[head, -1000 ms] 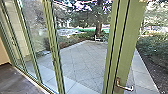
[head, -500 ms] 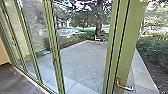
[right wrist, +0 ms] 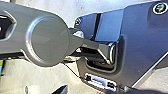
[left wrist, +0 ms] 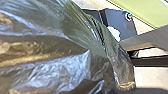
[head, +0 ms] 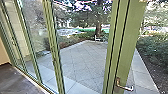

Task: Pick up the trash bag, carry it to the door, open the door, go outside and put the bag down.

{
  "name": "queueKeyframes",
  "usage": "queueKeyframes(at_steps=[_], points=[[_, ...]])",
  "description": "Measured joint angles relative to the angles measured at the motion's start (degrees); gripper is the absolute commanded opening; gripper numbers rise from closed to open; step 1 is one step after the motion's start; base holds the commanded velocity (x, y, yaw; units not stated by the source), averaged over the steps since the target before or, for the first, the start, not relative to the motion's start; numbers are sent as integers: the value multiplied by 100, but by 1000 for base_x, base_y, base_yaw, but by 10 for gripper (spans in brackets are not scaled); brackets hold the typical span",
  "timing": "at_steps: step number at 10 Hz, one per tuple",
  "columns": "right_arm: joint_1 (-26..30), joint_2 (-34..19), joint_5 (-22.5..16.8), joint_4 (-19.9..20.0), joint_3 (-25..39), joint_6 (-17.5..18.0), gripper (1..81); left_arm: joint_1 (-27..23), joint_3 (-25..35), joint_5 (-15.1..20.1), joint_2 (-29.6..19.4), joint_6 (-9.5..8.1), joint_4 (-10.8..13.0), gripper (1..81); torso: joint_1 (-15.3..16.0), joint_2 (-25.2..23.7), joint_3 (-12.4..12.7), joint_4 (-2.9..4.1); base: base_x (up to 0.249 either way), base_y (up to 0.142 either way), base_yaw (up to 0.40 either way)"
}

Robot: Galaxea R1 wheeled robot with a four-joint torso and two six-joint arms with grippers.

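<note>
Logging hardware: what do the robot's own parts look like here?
The jointed bar is grey, with a large round joint cover. The wide plate is dark blue-grey, with round, bright-rimmed fittings and a pale rectangular insert. Beside it runs a thin dark line, perhaps cable.

Green door [head: 125, 50] bears a metal handle [head: 125, 87]. Outside: pale paving [head: 82, 57], laid in a grid; tree [head: 98, 25] and shrubs [head: 155, 47] beyond its edge. Dark floor [head: 17, 81] noted inside, at left
</note>
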Motion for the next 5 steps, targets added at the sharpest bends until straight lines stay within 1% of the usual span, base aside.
queueKeyframes(at_steps=[3,5], points=[[-2,-956,265,1,1003,-2,811,13,-2,-5,49,0,0,10,0,0,0,0,0,0,0],[7,-1436,380,4,1646,-4,811,35,-2,-2,79,0,0,10,0,0,0,0,0,0,0]])
